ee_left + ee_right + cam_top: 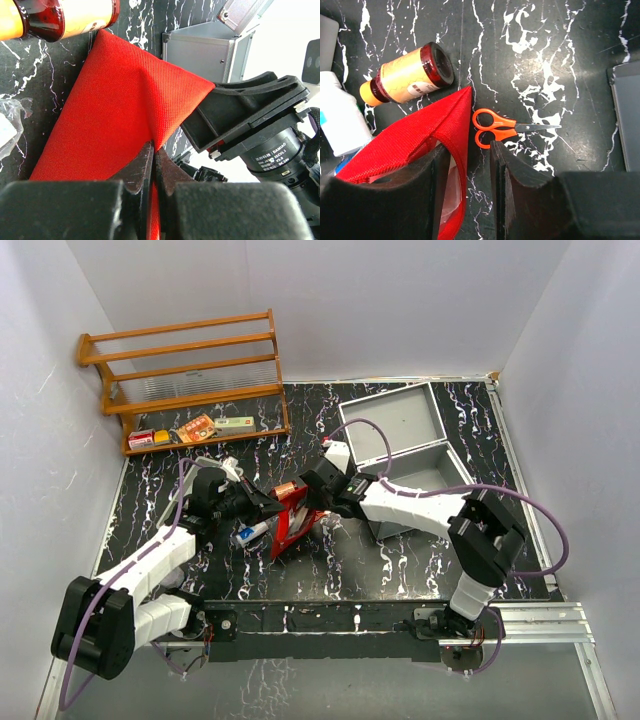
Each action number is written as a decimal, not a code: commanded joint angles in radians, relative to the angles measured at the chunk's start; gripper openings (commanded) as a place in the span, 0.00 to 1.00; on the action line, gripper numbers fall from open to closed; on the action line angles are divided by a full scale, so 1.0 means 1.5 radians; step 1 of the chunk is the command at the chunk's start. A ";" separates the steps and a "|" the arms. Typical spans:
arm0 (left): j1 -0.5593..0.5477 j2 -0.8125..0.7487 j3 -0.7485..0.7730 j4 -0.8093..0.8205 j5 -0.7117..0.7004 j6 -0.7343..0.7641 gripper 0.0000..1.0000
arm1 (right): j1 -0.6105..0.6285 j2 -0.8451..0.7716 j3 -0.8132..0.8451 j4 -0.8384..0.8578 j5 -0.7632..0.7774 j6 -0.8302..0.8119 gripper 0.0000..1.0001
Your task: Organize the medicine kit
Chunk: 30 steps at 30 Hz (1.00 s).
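Note:
The red fabric pouch [289,523] lies mid-table, its mouth partly open. My left gripper [267,506] is shut on a fold of its cloth [125,100], pinched between the fingers [154,156]. My right gripper [318,496] is open at the pouch's rim [462,125]: one finger [432,180] sits inside the mouth, the other finger [507,185] outside, and the rim lies between them [468,150]. Clear plastic shows inside the pouch. Small orange-handled scissors [495,127] lie on the table just beyond the right fingers. An amber pill bottle [410,75] lies beside the pouch.
An open grey metal box [408,440] stands right of the pouch; it also shows in the left wrist view [200,50]. A white bottle [340,120] and a tube [250,533] lie left of the pouch. A wooden rack [185,370] with small packets stands at the back left.

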 commanded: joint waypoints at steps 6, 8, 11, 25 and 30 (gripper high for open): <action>-0.001 0.009 0.031 0.004 0.040 0.017 0.00 | -0.011 -0.005 0.028 0.049 -0.043 -0.021 0.36; -0.002 0.007 0.033 0.001 0.039 0.021 0.00 | -0.011 -0.027 0.020 0.045 -0.044 -0.017 0.36; -0.001 0.008 0.038 -0.003 0.041 0.027 0.00 | -0.011 -0.059 0.009 0.017 -0.056 -0.010 0.36; -0.001 0.015 0.055 -0.020 0.050 0.047 0.00 | -0.010 -0.075 -0.030 -0.038 -0.155 0.018 0.20; -0.001 0.019 0.062 -0.036 0.053 0.069 0.00 | -0.010 -0.072 -0.019 -0.039 -0.154 0.020 0.01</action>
